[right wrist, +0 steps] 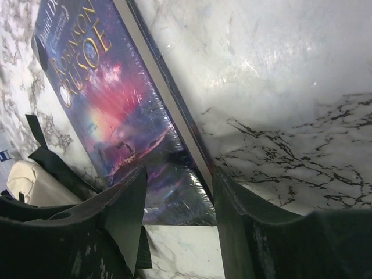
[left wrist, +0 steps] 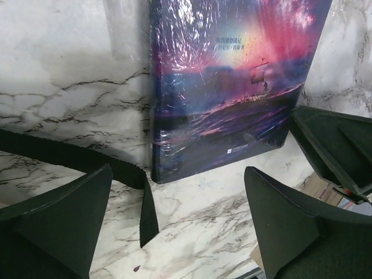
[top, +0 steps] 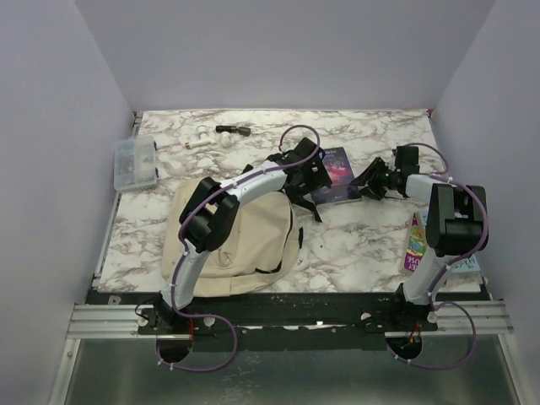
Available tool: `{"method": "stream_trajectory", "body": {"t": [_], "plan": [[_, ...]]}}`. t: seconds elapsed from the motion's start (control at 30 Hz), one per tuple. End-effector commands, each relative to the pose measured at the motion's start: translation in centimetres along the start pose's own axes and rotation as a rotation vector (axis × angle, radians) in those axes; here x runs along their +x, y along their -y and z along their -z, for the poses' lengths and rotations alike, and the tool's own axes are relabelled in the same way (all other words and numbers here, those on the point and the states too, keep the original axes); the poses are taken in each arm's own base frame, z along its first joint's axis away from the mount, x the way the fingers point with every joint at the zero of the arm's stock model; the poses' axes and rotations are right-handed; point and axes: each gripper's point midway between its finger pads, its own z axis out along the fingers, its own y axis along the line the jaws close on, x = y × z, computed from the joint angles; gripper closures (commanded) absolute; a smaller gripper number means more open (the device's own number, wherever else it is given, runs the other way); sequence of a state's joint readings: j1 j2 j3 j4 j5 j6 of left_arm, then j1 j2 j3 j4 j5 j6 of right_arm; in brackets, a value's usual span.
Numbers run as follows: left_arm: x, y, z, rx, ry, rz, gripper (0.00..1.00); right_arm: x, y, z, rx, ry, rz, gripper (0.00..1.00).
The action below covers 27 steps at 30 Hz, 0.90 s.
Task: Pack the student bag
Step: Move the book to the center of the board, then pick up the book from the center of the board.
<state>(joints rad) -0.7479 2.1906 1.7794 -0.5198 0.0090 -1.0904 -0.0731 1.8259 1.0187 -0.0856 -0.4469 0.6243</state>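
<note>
Student bag (top: 253, 238) beside wide-open left pincer (left wrist: 179, 171), right pincer (right wrist: 179, 174) astride book (right wrist: 110, 104), grip unclear.

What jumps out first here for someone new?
The purple book lies mid-table with a gripper on either side of it. The right gripper straddles its edge, and the left gripper hangs open beside it. The big beige bag lies near-left, with the left arm reaching over it.
</note>
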Motion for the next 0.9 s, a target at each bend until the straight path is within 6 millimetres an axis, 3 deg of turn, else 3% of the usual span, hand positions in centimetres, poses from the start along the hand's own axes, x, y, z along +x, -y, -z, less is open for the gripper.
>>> {"method": "stream_trajectory", "body": {"t": [0.0, 0.13, 0.43, 0.6, 0.7, 0.87], "plan": [[0.4, 0.7, -0.7, 0.006, -0.022, 0.049, 0.04, 1.1, -0.6, -0.1, -0.05, -0.017, -0.022, 0.48], [0.3, 0.6, -1.3, 0.007, -0.017, 0.083, 0.05, 1.7, -0.9, -0.1, -0.075, -0.04, -0.055, 0.48], [-0.5, 2.4, -2.3, 0.084, -0.044, 0.155, 0.03, 2.7, -1.3, 0.6, -0.092, -0.072, -0.075, 0.48], [0.1, 3.7, -2.5, 0.183, -0.113, 0.172, 0.03, 3.2, -1.0, 0.5, -0.091, -0.093, -0.08, 0.48], [0.7, 5.9, -2.2, 0.323, -0.179, 0.163, 0.05, 3.8, -1.3, 0.6, -0.118, -0.107, -0.088, 0.48], [1.0, 8.9, 0.1, 0.473, -0.208, 0.104, 0.11, 5.0, -1.8, 0.8, -0.163, -0.137, -0.099, 0.5]]}}
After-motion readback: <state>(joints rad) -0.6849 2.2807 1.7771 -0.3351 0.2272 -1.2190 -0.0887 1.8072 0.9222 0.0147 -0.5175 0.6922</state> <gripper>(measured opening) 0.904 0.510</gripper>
